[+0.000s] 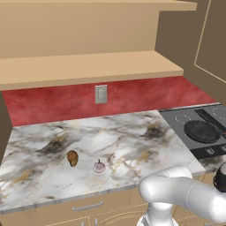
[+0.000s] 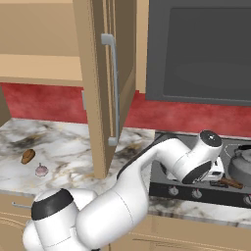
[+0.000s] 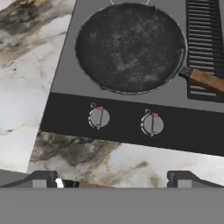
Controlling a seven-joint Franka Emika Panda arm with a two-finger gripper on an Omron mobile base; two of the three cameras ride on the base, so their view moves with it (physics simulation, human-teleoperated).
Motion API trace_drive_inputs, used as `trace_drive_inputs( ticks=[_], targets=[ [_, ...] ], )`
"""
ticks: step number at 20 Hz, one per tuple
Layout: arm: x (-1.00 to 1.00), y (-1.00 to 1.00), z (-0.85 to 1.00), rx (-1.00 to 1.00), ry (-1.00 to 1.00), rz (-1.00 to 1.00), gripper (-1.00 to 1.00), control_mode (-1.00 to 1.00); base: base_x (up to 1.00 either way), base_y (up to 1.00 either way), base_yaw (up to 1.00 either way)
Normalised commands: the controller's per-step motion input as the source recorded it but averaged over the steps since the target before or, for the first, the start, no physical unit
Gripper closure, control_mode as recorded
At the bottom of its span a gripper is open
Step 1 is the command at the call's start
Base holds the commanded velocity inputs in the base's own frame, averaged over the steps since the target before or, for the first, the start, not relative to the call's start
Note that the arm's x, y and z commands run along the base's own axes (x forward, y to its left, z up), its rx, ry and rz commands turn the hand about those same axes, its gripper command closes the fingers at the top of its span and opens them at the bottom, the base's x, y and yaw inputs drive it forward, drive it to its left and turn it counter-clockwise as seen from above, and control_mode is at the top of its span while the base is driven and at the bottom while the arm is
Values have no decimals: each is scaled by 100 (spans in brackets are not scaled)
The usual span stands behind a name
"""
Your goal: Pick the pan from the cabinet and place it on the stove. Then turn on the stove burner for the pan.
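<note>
- Claw (image 3: 112, 183): nearest the cam in the hand view, tips spread wide, nothing between them, hanging over the tabletop (image 3: 87, 157) edge just in front of the stove (image 3: 65, 65).
- Knobs: at least three on the stove's front strip, two of them in the hand view. Left knob (image 3: 99, 117) sits just below the pan's left half, right knob (image 3: 152, 124) below its right half. Each has a small red mark near the top.
- Pan (image 3: 129, 46): already flat on the stove, front-left burner zone, bowl empty, handle (image 3: 205, 81) sticking out to the right in the hand view. Burner ring mostly hidden under it.
- Cabinet (image 2: 100, 88): door stands open, shelf (image 1: 88, 66) bare where visible.
- Handling, judged: pan prob. stiff and fairly heavy, no need to touch it again. Thing to take hold of now is a knob, small, rigid, smooth round cap, likely slippery. Pinch across its diameter, tips straddling the cap, then twist.
- Which knob: left one looks the better bet for this burner, can't confirm from markings.
- Risk: off-centre pinch may slip off the cap.
- Off to the side: brown lump (image 1: 72, 157) and small pinkish item (image 1: 99, 166) on the marble, well apart from the stove.
</note>
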Motion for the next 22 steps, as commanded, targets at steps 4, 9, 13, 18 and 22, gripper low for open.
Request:
trace_drive_inputs(
  ticks=[4, 9, 13, 18, 22],
  targets=[
    [-13, 9, 0, 0, 0, 9, -100, -100, 0, 0, 0],
    [-13, 11, 0, 0, 0, 8, -100, -100, 0, 0, 0],
    [-5, 14, 0, 0, 0, 7, -100, -100, 0, 0, 0],
    [0, 10, 0, 0, 0, 6, -100, -100, 0, 0, 0],
    [0, 0, 0, 0, 0, 4, -100, -100, 0, 0, 0]
  ],
)
